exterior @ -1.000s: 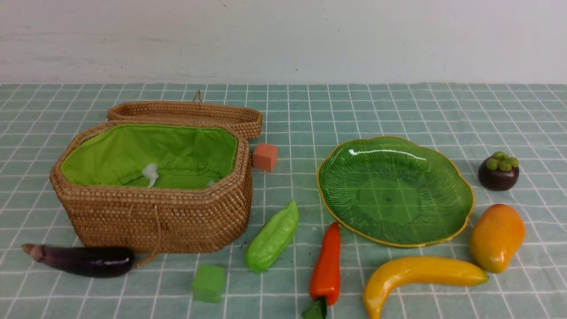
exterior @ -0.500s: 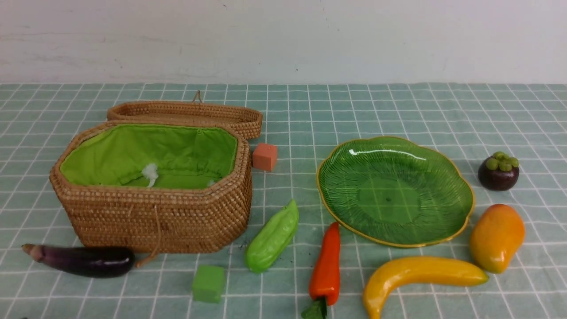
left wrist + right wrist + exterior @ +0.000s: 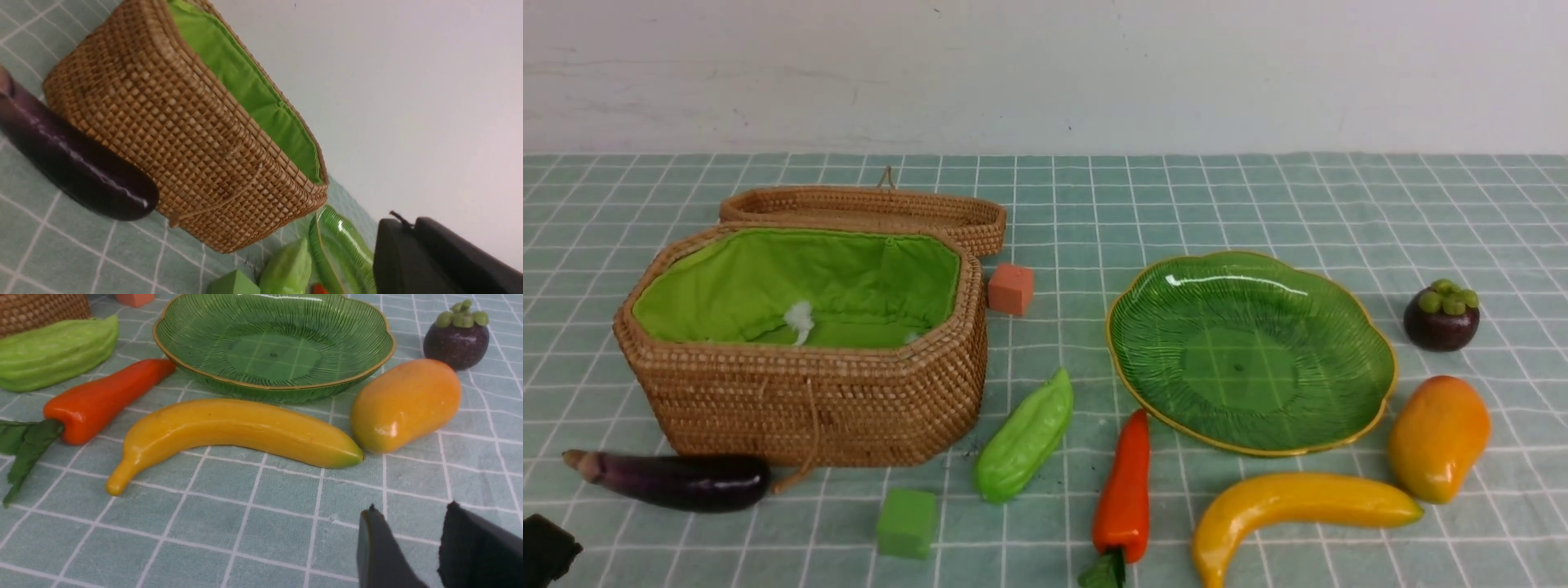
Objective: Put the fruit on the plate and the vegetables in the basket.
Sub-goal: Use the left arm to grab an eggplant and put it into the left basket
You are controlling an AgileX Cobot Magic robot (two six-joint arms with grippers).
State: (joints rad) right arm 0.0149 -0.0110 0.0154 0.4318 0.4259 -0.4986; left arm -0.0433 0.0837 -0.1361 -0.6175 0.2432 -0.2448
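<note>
Left gripper (image 3: 543, 547) low, barely in view; right gripper (image 3: 412, 514) parted, empty.

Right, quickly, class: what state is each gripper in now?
Left gripper: nearly closed, only partly in view.
Right gripper: open, holding nothing.

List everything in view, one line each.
basket: 1, brown wicker, green-lined, left, open
lid: 1, wicker, behind basket
plate: 1, green, right, bare
eggplant: 1, purple, before basket
pod: 1, light green, between basket and plate
orange-red vegetable: 1, green-topped, beside pod
banana: 1, yellow, before plate
mango: 1, orange-yellow, right of plate
mangosteen: 1, purple, far right
orange cube: 1, right of lid
green cube: 1, before basket
left fingers: black, near eggplant, nearly closed
right fingers: 2, black, apart, empty
</note>
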